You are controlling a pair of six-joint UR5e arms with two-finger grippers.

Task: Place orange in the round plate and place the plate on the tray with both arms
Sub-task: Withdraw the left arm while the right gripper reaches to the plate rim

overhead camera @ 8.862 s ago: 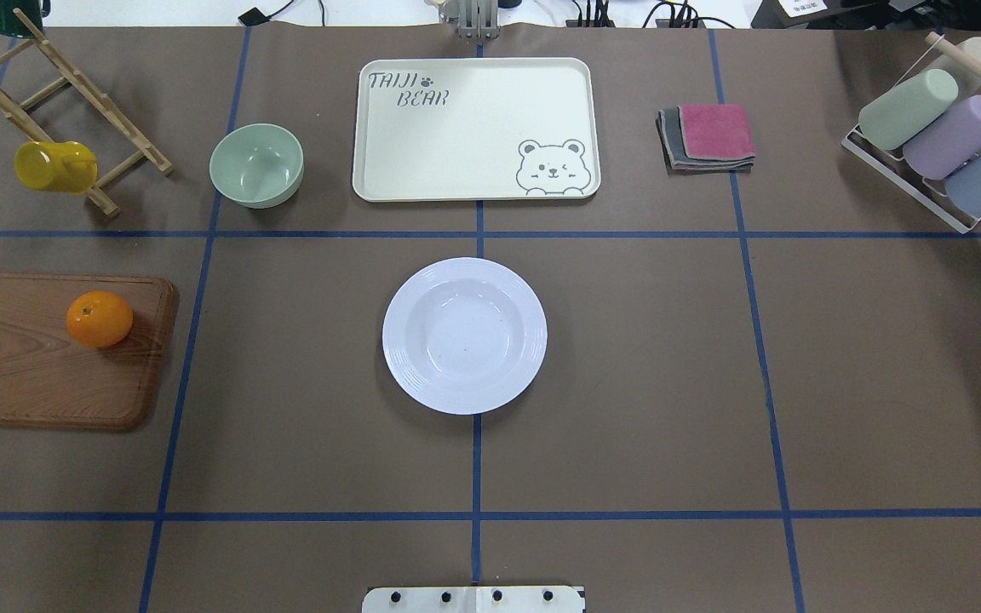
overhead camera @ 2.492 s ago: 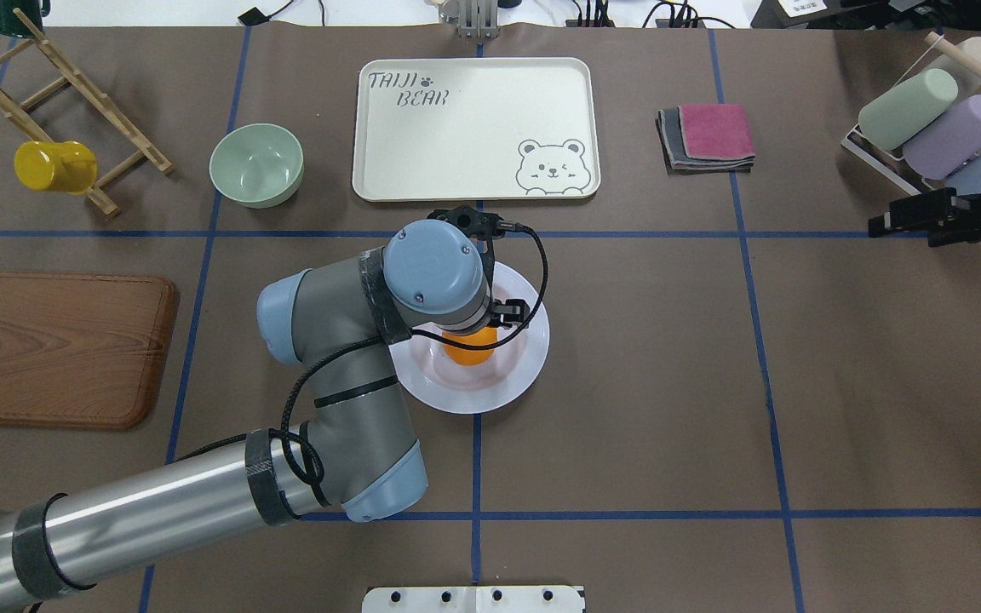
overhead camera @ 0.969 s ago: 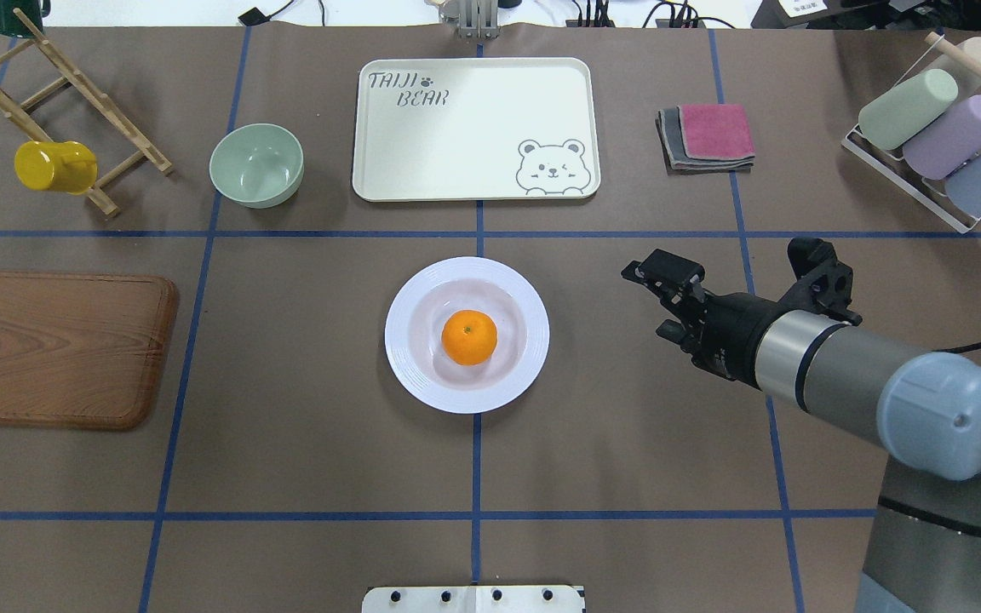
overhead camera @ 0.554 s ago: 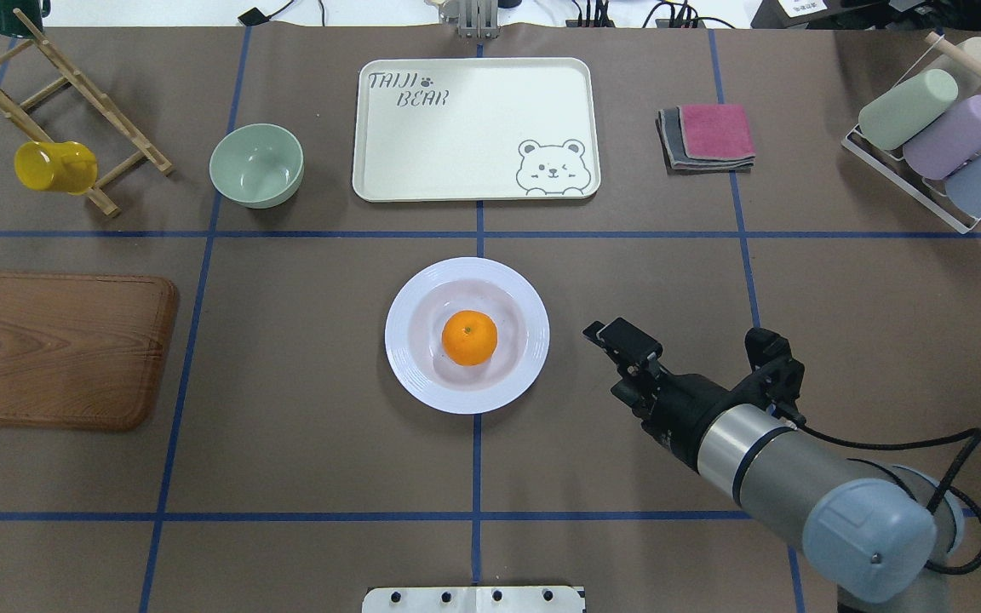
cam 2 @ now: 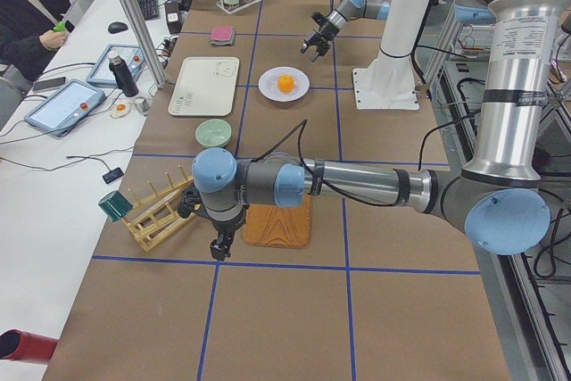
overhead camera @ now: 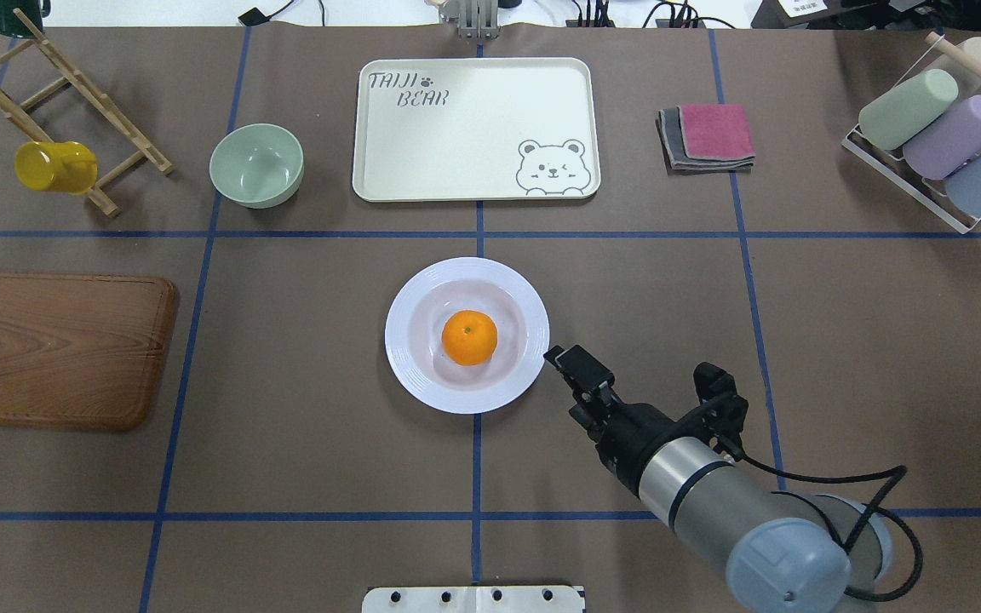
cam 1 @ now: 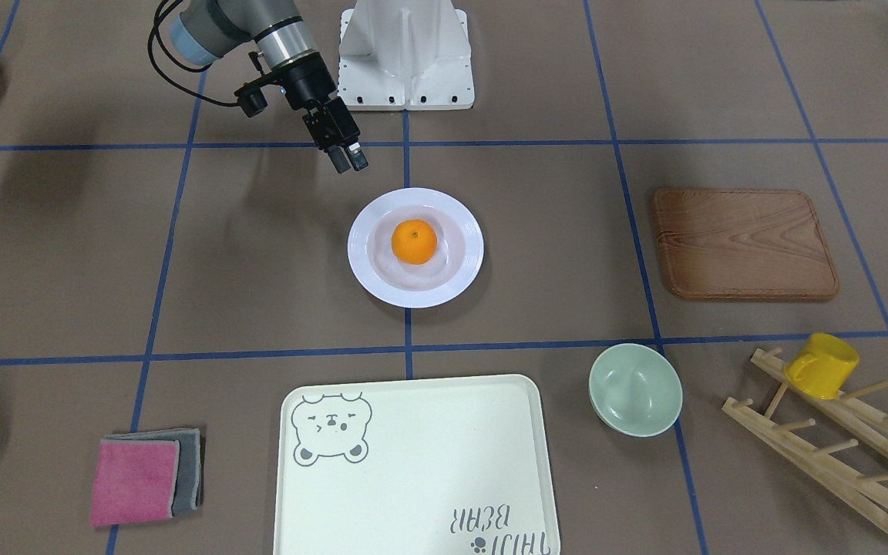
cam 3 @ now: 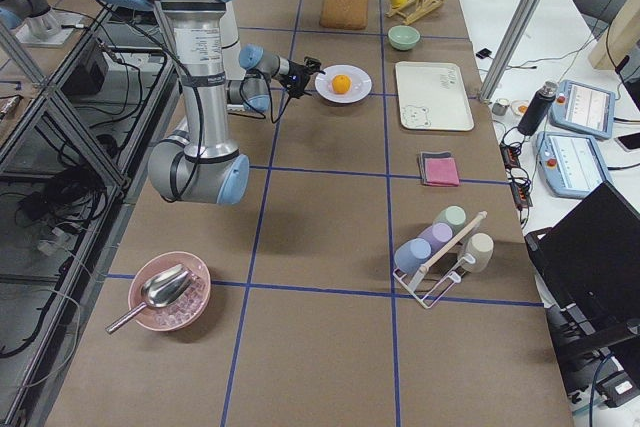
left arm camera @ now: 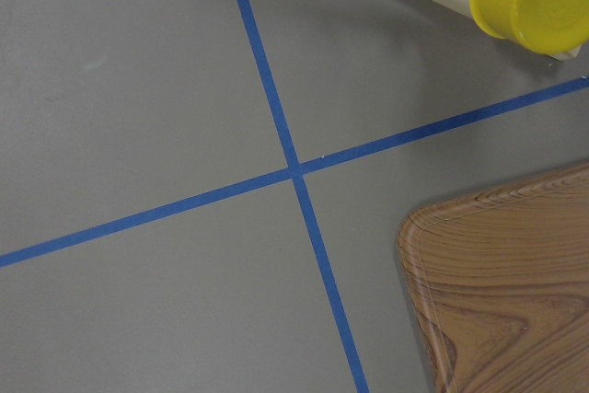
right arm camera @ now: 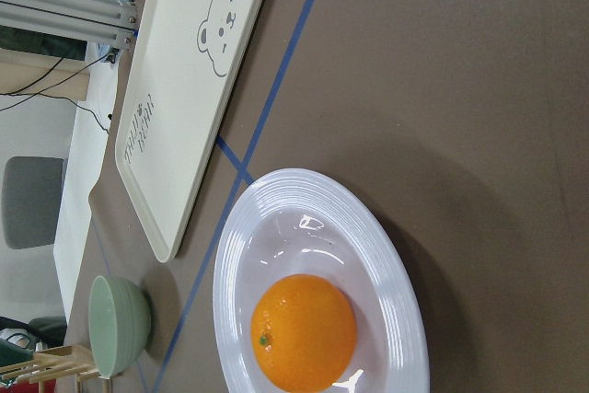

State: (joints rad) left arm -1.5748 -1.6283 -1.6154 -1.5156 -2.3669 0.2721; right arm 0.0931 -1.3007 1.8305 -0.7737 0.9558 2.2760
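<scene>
The right hand (cam 1: 348, 158) hovers just beside the plate (overhead camera: 467, 402), at its rim on the robot's right, jaws apart and holding nothing. The left hand (cam 2: 219, 247) hangs well away, near the board (overhead camera: 56, 349); I cannot tell whether it is open. The tray (overhead camera: 473, 128) lies on the far side of the worktop (overhead camera: 286, 443), apart from the plate. The plate sits mid-worktop with the orange (overhead camera: 468, 337) in its well. The plate looks stiff, glossy and breakable, likely slippery. Its wide ribbed rim seems the place to pinch, one hand on each side. The orange is loose and would probably roll if the plate tilts.
</scene>
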